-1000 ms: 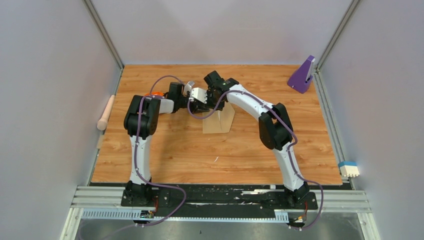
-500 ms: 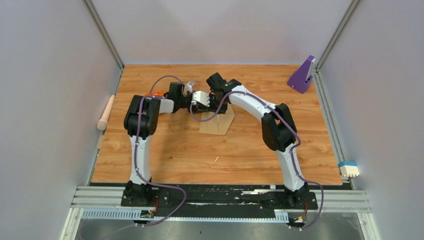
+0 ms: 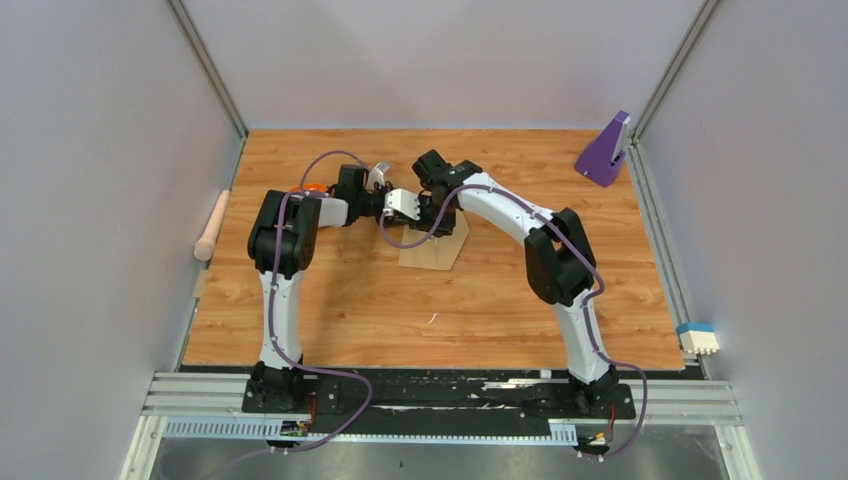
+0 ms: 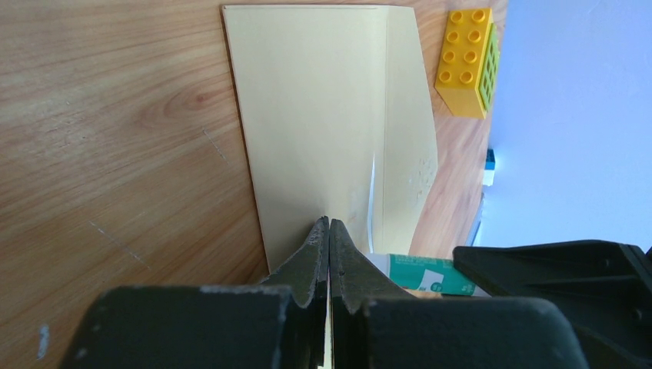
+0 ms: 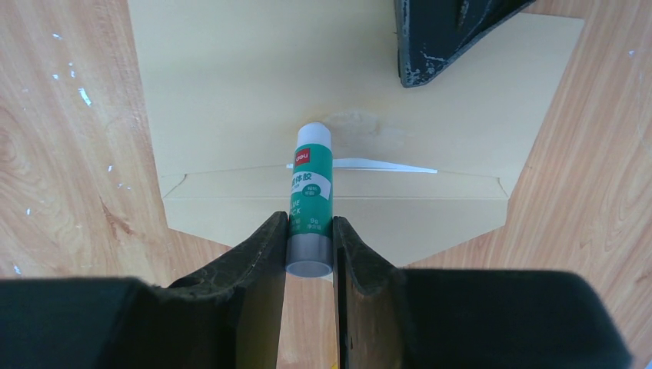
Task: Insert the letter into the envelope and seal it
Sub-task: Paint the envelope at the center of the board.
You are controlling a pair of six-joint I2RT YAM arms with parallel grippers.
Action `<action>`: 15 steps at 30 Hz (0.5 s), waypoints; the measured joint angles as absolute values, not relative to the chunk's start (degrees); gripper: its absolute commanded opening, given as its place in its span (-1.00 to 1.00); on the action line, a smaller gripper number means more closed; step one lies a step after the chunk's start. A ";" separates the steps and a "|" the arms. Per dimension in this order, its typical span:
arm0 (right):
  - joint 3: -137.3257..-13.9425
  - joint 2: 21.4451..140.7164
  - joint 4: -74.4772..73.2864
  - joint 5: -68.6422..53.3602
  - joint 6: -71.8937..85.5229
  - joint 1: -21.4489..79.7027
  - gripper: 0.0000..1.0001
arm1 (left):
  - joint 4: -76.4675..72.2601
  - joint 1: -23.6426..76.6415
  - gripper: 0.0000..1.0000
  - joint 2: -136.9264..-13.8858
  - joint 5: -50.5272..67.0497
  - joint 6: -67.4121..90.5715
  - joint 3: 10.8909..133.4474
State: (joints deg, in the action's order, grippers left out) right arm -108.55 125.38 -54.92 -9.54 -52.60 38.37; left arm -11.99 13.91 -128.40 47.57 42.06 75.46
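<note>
Left fingers [image 4: 314,257], pressed together, touch the flat envelope [image 4: 307,115], whose length runs straight ahead of them. Right fingers [image 5: 261,254] pinch a glue stick [image 5: 311,201]. The envelope's open flap points toward them, with a sliver of the letter [image 5: 377,164] inside.

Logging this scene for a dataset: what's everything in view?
envelope: one, tan, flat on the table, flap open
letter: one, white, sliver at the envelope's mouth
glue stick: one, green and white, in the right claw
brick: one, yellow, near the envelope
stand: one, purple, far right corner
roller: one, pale, left table edge
block: one, white and blue, off the right edge
left claw: black, shut, tip over the envelope
right claw: black, shut on the glue stick
</note>
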 measured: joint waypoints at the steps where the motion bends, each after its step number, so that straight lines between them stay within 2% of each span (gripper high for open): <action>1: -108.55 125.36 -55.09 -9.54 -52.60 38.48 -1.00 | -11.99 13.91 -1.00 -128.40 47.57 42.06 75.46; 15: -111.83 127.35 -55.64 -4.84 -50.19 38.35 -1.00 | -11.99 13.91 -1.00 -128.40 47.59 42.04 75.46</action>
